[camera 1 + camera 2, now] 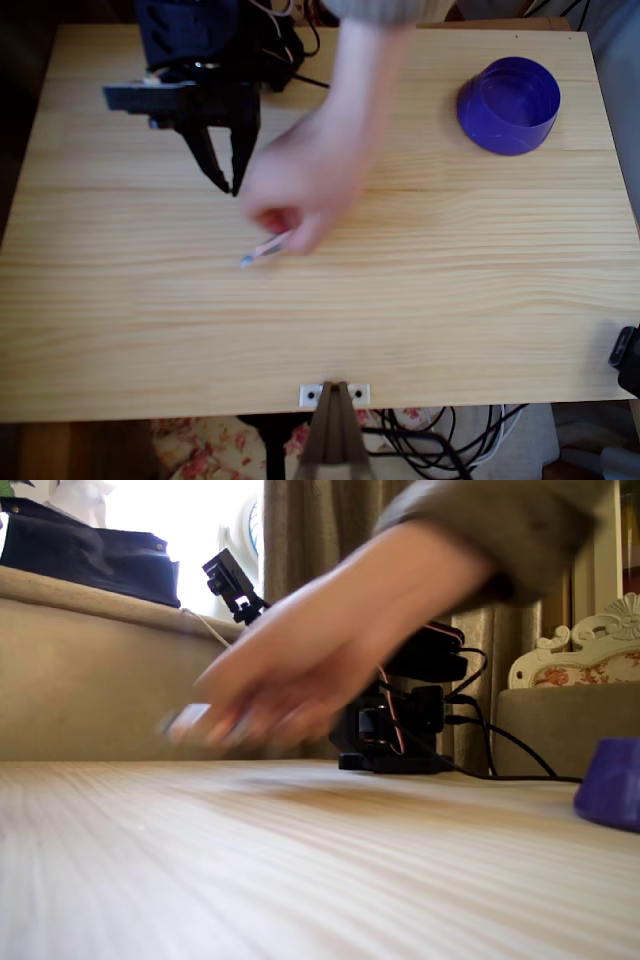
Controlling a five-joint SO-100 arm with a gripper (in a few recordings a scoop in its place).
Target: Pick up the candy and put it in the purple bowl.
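Table (480, 300): pale wood planks are carrying everything; the grain is running across the overhead view.
Person's hand (300, 190): it is reaching in from the top edge, blurred, its fingertips pinching the upper right end of the candy, apparently setting it on the wood.
Purple bowl (509, 105): it is sitting upright near the table's upper right corner, well apart from the hand, and looking empty.
Gripper (222, 165): the black fingers are pointing down the overhead view, shut with nothing between them, hanging just left of the hand.
Candy (263, 248): it is held in the person's hand, below and slightly right of the gripper's fingertips, near them, its long axis slanting from lower left to upper right.
Coming move: the gripper is probably waiting for the hand to clear; it will likely need to close across the candy's short side.
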